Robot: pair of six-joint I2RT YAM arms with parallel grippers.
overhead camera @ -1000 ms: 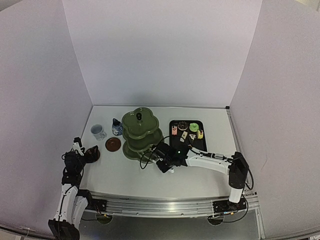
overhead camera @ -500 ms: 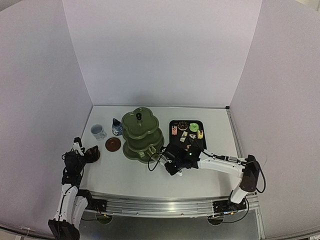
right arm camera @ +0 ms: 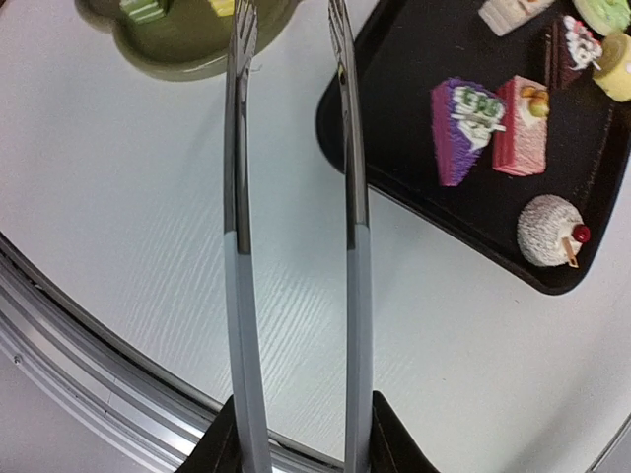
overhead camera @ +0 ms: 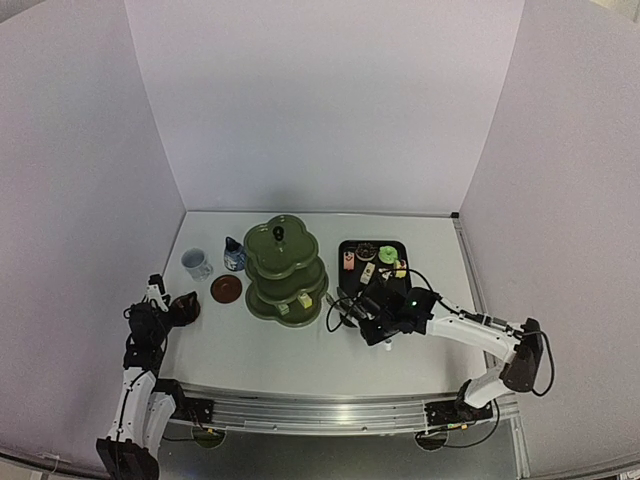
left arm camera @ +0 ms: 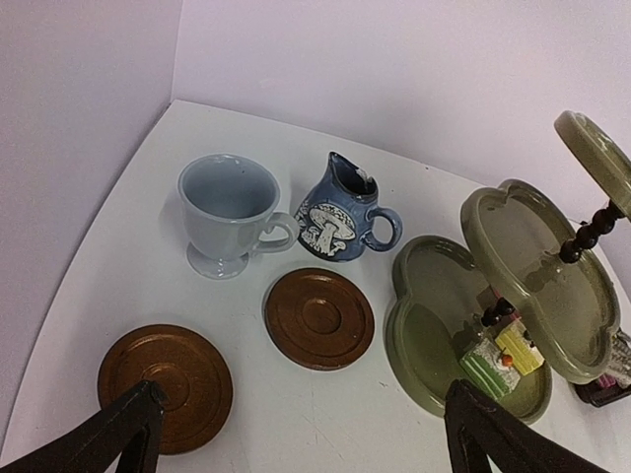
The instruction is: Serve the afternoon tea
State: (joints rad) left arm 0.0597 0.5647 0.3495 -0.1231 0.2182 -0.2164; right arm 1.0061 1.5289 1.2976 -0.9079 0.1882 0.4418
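The dark green three-tier stand point(overhead camera: 284, 262) holds a green cake point(overhead camera: 283, 309) and a yellow cake point(overhead camera: 303, 299) on its bottom tier. Several more cakes point(overhead camera: 368, 268) lie on the black tray point(overhead camera: 399, 247). My right gripper point(overhead camera: 380, 318) is shut on the metal tongs point(right arm camera: 237, 197), whose tips are apart and empty between the stand point(right arm camera: 187, 44) and the tray point(right arm camera: 414, 89). My left gripper point(overhead camera: 180, 309) is open and empty above a brown coaster point(left arm camera: 165, 384). The second coaster point(left arm camera: 318, 317), the white mug point(left arm camera: 229, 212) and the blue-and-white pot point(left arm camera: 340, 212) stand left of the stand point(left arm camera: 434, 296).
White walls close in the table on the left, back and right. The tray's near corner holds a purple cake point(right arm camera: 463, 128), a pink cake point(right arm camera: 521, 123) and a white cake with a cherry point(right arm camera: 547, 229). The metal rail point(overhead camera: 320, 410) runs along the front edge.
My right gripper has drawn back to the right from the stand's bottom tier with the tongs. The green and yellow cakes now show there. The left arm has not moved.
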